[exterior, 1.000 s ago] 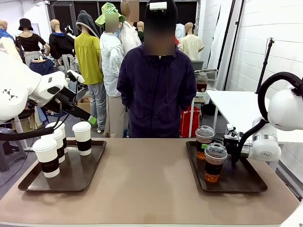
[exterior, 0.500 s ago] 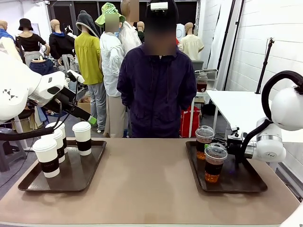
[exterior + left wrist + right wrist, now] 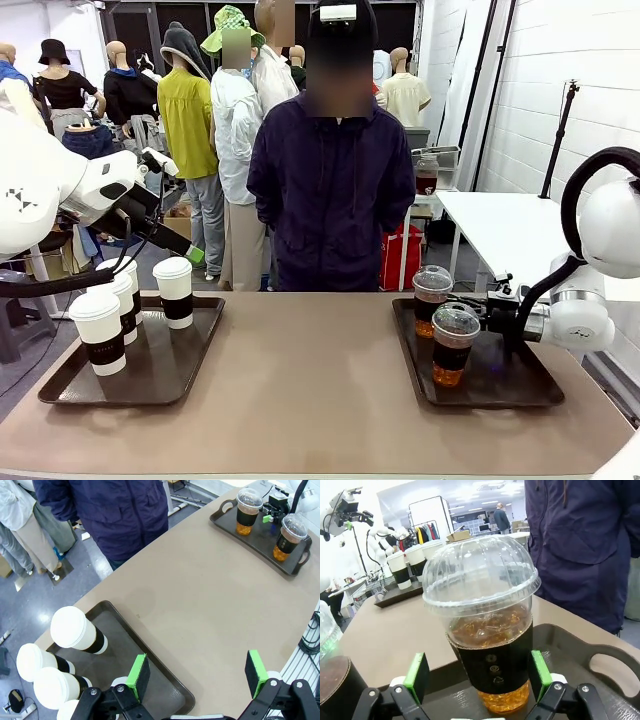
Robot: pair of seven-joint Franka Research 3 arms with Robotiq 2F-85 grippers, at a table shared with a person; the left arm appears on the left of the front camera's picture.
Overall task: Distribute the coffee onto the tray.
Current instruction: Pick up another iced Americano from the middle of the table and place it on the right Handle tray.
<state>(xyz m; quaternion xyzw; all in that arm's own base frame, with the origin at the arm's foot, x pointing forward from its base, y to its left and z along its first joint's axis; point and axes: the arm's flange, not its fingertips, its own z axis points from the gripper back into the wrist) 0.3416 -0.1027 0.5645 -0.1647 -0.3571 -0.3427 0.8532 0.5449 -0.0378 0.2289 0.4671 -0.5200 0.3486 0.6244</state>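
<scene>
Two iced coffees (image 3: pixel 455 345) upright, domes up, on right tray (image 3: pixel 520 385); right gripper (image 3: pixel 479 677) spread around one, ungripped; left gripper (image 3: pixel 198 672) spread, empty.

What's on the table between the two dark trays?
Nothing: the front view shows bare tan tabletop between the dark tray of white paper cups and the dark tray of clear dome-lidded coffee cups.

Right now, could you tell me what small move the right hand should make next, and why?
Probably close the right hand on the clear plastic dome-lidded cup of iced coffee. Its green pads stand open on either side of the cup's dark sleeve, apart from it, while the cup stands upright on the dark brown tray. Closing gently should secure it before lifting.
</scene>
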